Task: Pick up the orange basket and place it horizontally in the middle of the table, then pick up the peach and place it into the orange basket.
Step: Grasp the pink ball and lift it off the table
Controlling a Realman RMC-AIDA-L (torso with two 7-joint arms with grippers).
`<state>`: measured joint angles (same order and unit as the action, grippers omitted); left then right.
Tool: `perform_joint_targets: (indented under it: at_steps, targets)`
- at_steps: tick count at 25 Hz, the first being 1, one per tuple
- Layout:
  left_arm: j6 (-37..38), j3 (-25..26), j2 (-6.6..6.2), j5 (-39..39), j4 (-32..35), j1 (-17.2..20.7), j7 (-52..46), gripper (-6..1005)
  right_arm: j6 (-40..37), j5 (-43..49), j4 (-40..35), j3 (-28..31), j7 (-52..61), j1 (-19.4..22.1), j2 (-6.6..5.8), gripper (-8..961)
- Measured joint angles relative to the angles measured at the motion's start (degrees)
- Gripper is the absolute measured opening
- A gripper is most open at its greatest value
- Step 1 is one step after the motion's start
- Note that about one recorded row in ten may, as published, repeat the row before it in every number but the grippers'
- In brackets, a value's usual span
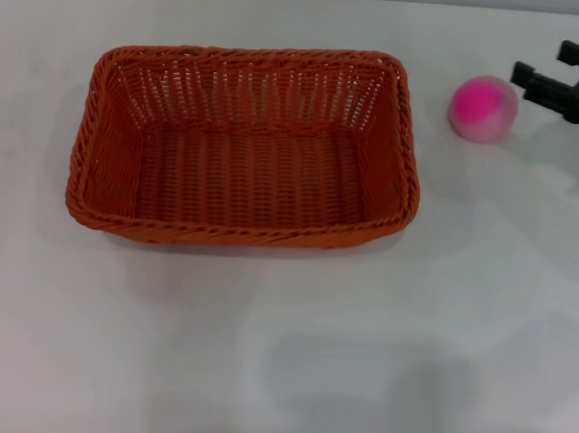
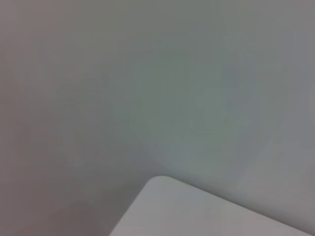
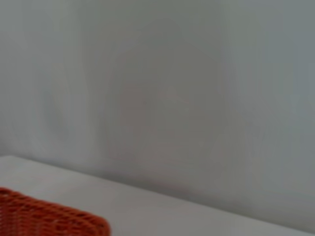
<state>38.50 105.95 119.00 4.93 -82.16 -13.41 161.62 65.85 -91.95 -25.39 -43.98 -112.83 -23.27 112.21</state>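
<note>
One orange basket (image 1: 245, 143) sits upright on the white desk (image 1: 358, 362), left of centre w/ its open top facing up. Its long axis runs side to side across the head view, parallel to the desk's near edge; inside is empty. Just right of it, apart from its rim, lies one peach (image 1: 484, 108), round, magenta-pink. Further right, at the pic's edge, one right gripper (image 1: 548, 70) hovers near the peach, jaws spread open, holding nothing. Left gripper not visible.
</note>
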Motion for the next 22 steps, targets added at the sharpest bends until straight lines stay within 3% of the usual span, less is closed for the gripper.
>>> perform_joint_targets:
  at_steps: [12,22]
  targets:
    - [-0.58,0.31,-0.09,-0.01,0.94,-0.03,0.02,863,-6.44,4.05,-0.31,-2.9,4.5,-2.84,1.35,823]
    - [-0.63,0.31,0.01,0.0,1.44,0.42,0.1,862,-10.89,4.91,0.04,-4.59,5.1,-4.25,1.51,822]
